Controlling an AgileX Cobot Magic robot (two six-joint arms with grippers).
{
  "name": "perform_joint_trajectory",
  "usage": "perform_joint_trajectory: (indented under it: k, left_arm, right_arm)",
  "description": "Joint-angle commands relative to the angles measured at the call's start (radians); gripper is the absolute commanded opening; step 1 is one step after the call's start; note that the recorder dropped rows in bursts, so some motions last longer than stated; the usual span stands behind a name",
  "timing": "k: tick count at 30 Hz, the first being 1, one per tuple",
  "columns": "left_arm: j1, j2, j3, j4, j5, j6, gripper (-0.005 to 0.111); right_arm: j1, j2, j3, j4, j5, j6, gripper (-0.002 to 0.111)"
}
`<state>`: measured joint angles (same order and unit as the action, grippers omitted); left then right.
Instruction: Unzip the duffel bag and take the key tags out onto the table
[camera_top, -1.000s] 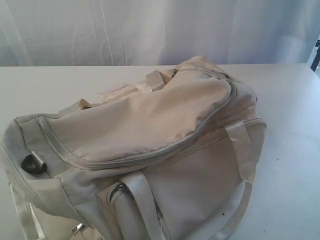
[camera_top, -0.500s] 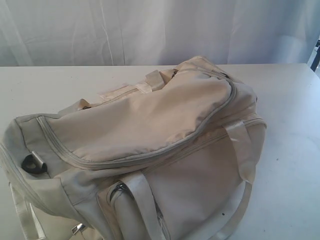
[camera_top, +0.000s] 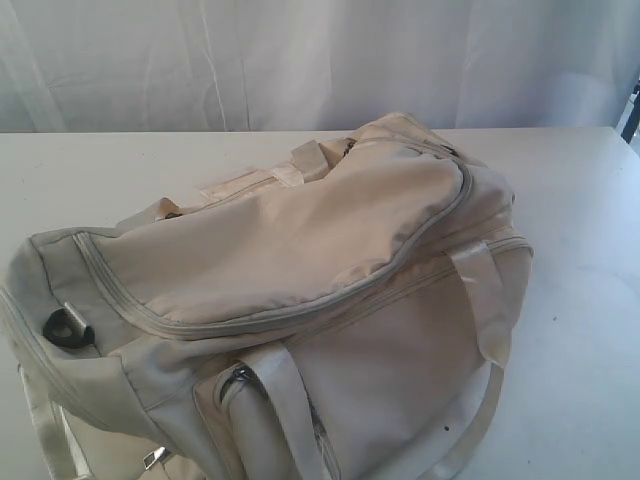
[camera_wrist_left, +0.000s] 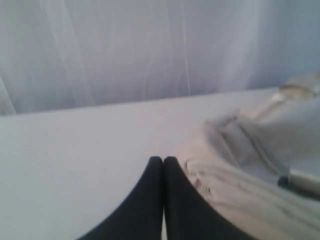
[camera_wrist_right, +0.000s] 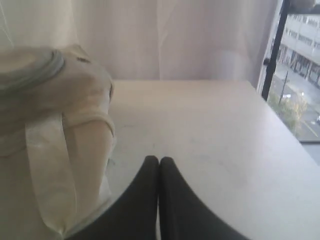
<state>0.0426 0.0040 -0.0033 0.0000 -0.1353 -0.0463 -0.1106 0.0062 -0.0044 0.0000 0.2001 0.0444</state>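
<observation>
The cream duffel bag (camera_top: 300, 290) lies on the white table (camera_top: 580, 250), its grey zipper (camera_top: 300, 312) closed along the top flap. The key tags are hidden. Neither gripper appears in the exterior view. In the left wrist view my left gripper (camera_wrist_left: 163, 161) is shut with nothing in it, hovering over the table (camera_wrist_left: 75, 150) beside one end of the duffel bag (camera_wrist_left: 250, 165). In the right wrist view my right gripper (camera_wrist_right: 159, 161) is shut and empty too, over the table (camera_wrist_right: 210, 130) beside the other end of the duffel bag (camera_wrist_right: 50, 90), near a cream webbing handle (camera_wrist_right: 50, 170).
A white curtain (camera_top: 300, 60) hangs behind the table's far edge. A window (camera_wrist_right: 300, 75) with a dark frame stands beyond the table's right side. A dark ring fitting (camera_top: 65, 330) and a metal buckle (camera_top: 155, 458) sit at the bag's near left end.
</observation>
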Motion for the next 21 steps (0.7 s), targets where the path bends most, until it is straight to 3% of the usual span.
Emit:
perform_joint_trajectory:
  k: [1,11,17,19,21]
  left_arm:
    - [-0.009,-0.004,0.003,-0.006,-0.177,0.0,0.0]
    - [-0.009,-0.004,0.003,-0.006,-0.316,-0.004,0.0]
    - [-0.009,-0.004,0.003,-0.014,-0.553,-0.148,0.0]
    - [-0.007,-0.004,-0.005,-0.116,-0.53,-0.15,0.0]
    - [-0.007,0.038,-0.09,-0.292,-0.474,-0.135,0.0]
  right_arm:
    - [-0.002,-0.006,0.004,0.0,-0.179,0.005,0.0]
    - [-0.002,-0.006,0.004,0.0,-0.233,0.021,0.0]
    - [-0.002,-0.006,0.004,0.007,-0.428,0.039,0.0]
    - [-0.002,-0.006,0.004,0.021,-0.537,0.043,0.0]
    - [-0.002,-0.006,0.004,0.2,-0.56,0.043,0.0]
